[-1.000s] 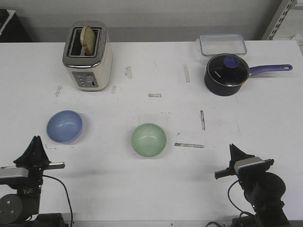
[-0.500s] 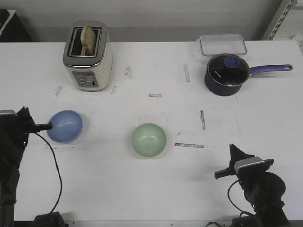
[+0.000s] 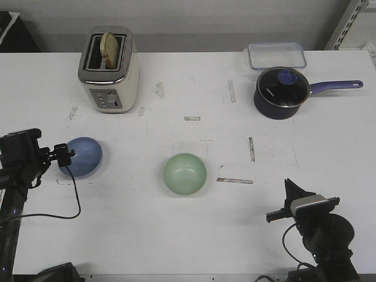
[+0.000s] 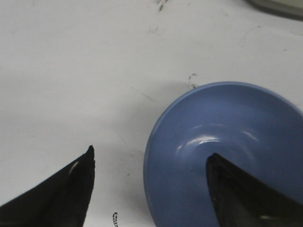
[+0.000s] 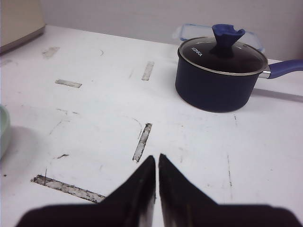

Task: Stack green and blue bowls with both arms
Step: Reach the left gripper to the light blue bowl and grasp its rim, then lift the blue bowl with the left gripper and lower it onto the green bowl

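Observation:
The pale blue bowl (image 3: 84,155) sits on the white table at the left; it fills the lower right of the left wrist view (image 4: 227,142). The mint green bowl (image 3: 184,173) sits near the table's middle, and its rim shows at the edge of the right wrist view (image 5: 4,130). My left gripper (image 3: 66,155) is open at the blue bowl's left rim. In the left wrist view (image 4: 150,156) one finger is over the bowl's inside and the other is outside over the table. My right gripper (image 3: 289,189) is shut and empty at the front right, fingers together (image 5: 156,160).
A cream toaster (image 3: 109,69) with bread stands at the back left. A dark saucepan (image 3: 282,91) with a purple handle and a clear lidded box (image 3: 276,54) are at the back right. Worn tape marks (image 3: 235,180) dot the table.
My left arm has moved forward and down, bringing its gripper to the blue bowl's left rim. The right arm and both bowls have not moved.

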You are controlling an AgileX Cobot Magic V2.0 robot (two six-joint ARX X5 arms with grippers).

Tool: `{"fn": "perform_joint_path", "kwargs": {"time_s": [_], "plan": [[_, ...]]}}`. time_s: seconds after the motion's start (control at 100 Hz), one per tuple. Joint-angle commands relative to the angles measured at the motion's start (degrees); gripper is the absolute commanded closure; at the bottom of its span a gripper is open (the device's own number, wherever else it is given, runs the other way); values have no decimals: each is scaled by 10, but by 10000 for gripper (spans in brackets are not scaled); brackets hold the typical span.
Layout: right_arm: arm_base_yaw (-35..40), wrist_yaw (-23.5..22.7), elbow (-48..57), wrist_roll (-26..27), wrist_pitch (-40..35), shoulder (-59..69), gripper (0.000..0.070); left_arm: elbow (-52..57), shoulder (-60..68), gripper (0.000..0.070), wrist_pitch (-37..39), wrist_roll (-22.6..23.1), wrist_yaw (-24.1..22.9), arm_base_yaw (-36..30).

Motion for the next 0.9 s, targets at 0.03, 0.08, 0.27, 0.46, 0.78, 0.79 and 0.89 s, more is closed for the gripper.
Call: {"fn": "perform_joint_path", "kwargs": {"time_s": [0.03,0.08,0.27,0.46,0.78,0.79,0.89], "plan": [[1,0,-1,-2,9,3,699,8,45,251,6,-9,5,6],[1,0,-1,-2,9,3,699,8,68,251,7,-10,4,8],[1,0,-1,-2,9,3,699,8,131,256,6,-24,4,12],[1,0,-1,-2,9,3,699,8,141,540,9,-55,5,12],[1,0,-1,-2,9,3,699,18,137,700,19,-55,28,11],[1,0,-1,-2,9,3,699,19,136,700,19,-55,30,11],[1,0,-1,-2,9,3,699,38,118,700,16,-59,71,8]]}}
